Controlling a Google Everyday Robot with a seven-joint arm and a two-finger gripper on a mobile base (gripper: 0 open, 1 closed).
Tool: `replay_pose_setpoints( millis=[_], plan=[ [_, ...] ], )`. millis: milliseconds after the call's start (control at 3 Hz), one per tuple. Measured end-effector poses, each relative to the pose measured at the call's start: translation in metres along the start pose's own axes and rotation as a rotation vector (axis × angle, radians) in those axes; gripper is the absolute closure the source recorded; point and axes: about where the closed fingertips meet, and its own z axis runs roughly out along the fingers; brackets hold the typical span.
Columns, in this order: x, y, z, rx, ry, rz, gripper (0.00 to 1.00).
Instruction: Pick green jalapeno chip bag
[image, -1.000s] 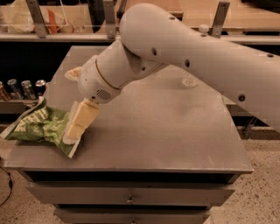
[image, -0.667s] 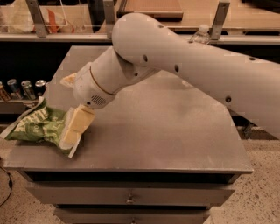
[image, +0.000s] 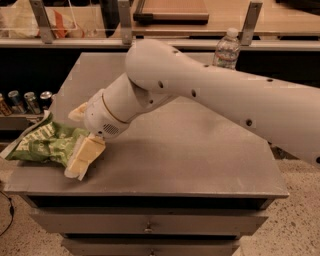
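Observation:
The green jalapeno chip bag (image: 44, 145) lies crumpled and flat at the front left corner of the grey table (image: 190, 165). Its pale left edge hangs over the table's side. My gripper (image: 80, 134) is low over the bag's right end, at the end of the big white arm (image: 210, 95). One cream finger (image: 85, 156) rests on the front right part of the bag. The other finger (image: 77, 112) shows behind the bag. The fingers stand apart with the bag's right end between them. The bag still lies on the table.
A clear water bottle (image: 227, 49) stands upright at the table's back right. Several drink cans (image: 25, 101) sit on a lower shelf to the left. A counter with rails runs behind the table. Drawers are under the table top.
The arm has swung left and lower, so the gripper has come down nearer the bag and the table's front. The bag has not moved.

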Motion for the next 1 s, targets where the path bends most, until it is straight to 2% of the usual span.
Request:
replay_pose_setpoints(
  millis=[667, 1000],
  plan=[
    [0.0113, 0.0052, 0.0121, -0.023, -0.014, 0.033, 0.64],
    [0.0131, 0.0038, 0.0104, -0.019, -0.017, 0.035, 0.88]
  ],
)
